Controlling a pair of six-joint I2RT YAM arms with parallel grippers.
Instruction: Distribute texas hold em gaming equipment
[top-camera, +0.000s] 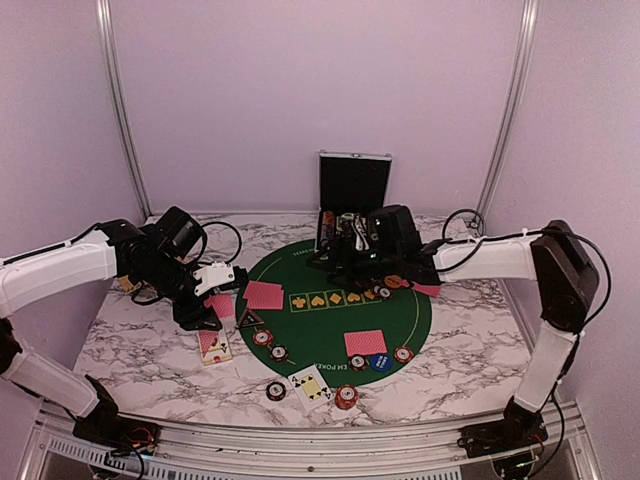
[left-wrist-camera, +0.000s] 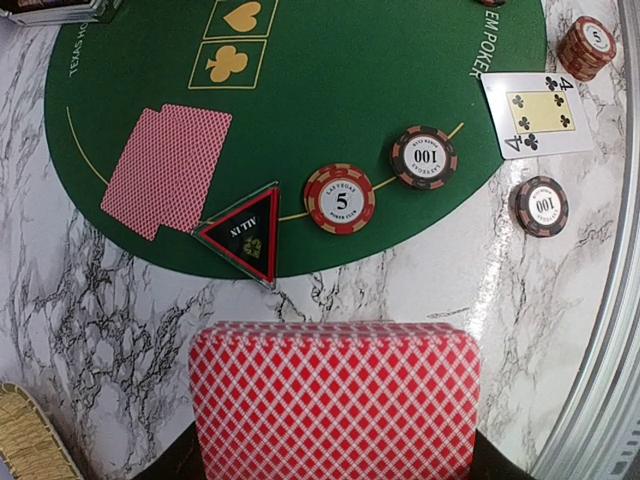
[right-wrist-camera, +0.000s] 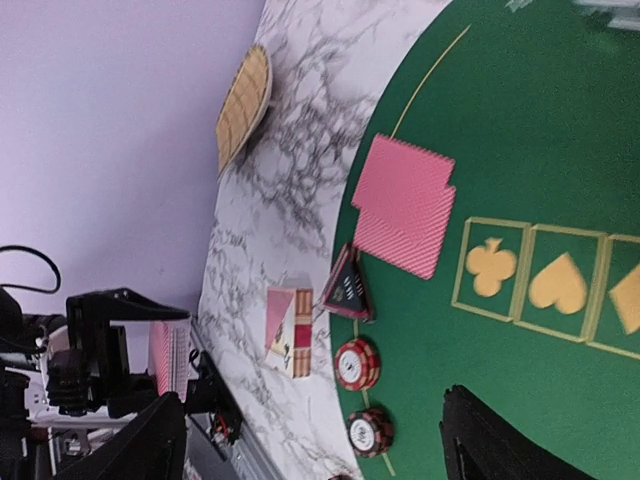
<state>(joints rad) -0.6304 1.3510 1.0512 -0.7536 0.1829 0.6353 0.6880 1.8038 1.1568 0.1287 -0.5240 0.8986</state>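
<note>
Closest in, right at the near edge of the green felt mat, a face-up four of clubs is flanked by a dark chip and a red chip stack. Just off the mat's left edge, a red-backed deck is clamped tight in the left gripper. On the mat's left side, a triangular token is parked beside two face-down cards. Over the mat's far edge, the right gripper is spread wide, nothing gripped.
</note>
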